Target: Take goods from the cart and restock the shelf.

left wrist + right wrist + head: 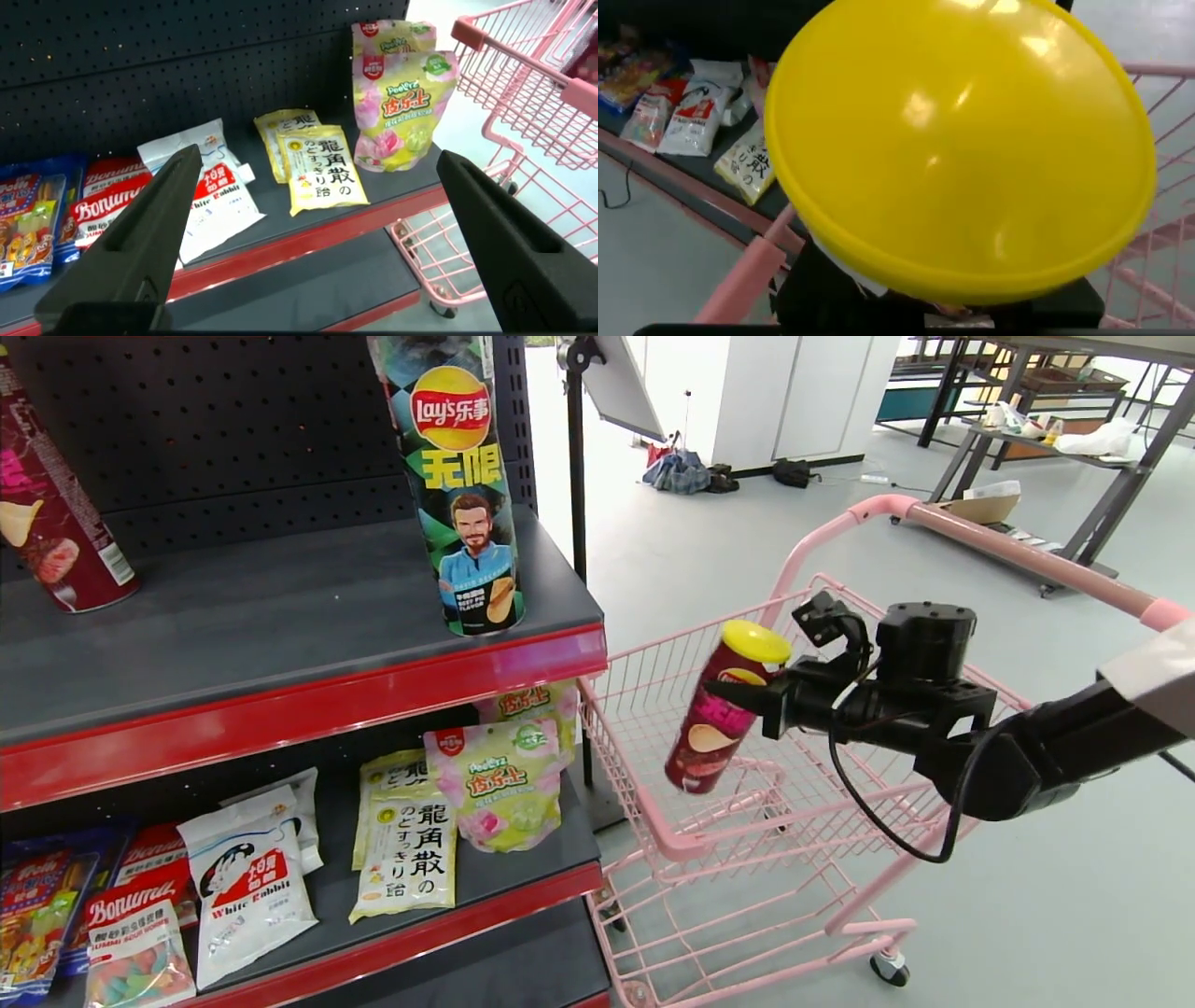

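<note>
Grey floor, dark shelf — a green can and a red can stand on its upper board; a third can hangs over the pink cart, pinched by the right gripper — left gripper spread wide.

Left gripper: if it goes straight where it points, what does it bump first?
Probably the front yellow bag lying flat on the lower shelf, seen between its open fingers, though depth is unclear.
</note>
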Controlling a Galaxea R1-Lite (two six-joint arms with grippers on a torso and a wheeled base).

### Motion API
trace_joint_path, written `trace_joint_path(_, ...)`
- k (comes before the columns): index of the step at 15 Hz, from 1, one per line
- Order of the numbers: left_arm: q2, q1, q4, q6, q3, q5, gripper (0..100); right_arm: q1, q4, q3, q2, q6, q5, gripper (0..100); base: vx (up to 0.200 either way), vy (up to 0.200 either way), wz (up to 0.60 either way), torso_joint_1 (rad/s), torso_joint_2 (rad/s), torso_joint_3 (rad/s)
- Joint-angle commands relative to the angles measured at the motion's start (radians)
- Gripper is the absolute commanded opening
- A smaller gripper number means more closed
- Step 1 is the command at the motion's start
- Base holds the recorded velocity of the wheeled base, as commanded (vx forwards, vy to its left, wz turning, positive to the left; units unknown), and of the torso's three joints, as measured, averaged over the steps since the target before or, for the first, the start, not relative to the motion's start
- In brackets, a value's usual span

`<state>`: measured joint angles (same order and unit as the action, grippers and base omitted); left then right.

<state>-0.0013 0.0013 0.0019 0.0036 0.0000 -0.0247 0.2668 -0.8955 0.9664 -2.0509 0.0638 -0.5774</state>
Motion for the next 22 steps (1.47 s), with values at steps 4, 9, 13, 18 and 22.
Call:
trace_joint_path(4, 0.001, 0.0, 0.0, -0.001, 0.0, 0.0, 100, -0.006, 0.326, 0.078, 0.502, -0.004, 0.096, 0, 0.0, 0.0, 0.0, 0.0, 0.0, 0.0)
trace_joint_path(9, 0.001, 0.0, 0.001, -0.002, 0.0, 0.0, 100, -0.124, 0.672, -0.244, 1.045, -0.002, 0.35, 0, 0.0, 0.0, 0.0, 0.0, 0.0, 0.0)
trace_joint_path(13, 0.001, 0.0, 0.001, -0.002, 0.0, 0.0, 100, -0.282, 0.756, -0.422, 1.267, -0.007, 0.524, 0, 0.0, 0.0, 0.0, 0.0, 0.0, 0.0)
trace_joint_path(18, 0.001, 0.0, 0.001, -0.002, 0.0, 0.0, 100, -0.33, 0.756, -0.532, 1.304, 0.025, 0.562, 0, 0.0, 0.0, 0.0, 0.0, 0.0, 0.0)
trace_joint_path(22, 0.001, 0.0, 0.001, -0.002, 0.0, 0.0, 100, -0.331, 0.757, -0.555, 1.316, 0.053, 0.559, 0, 0.0, 0.0, 0.0, 0.0, 0.0, 0.0)
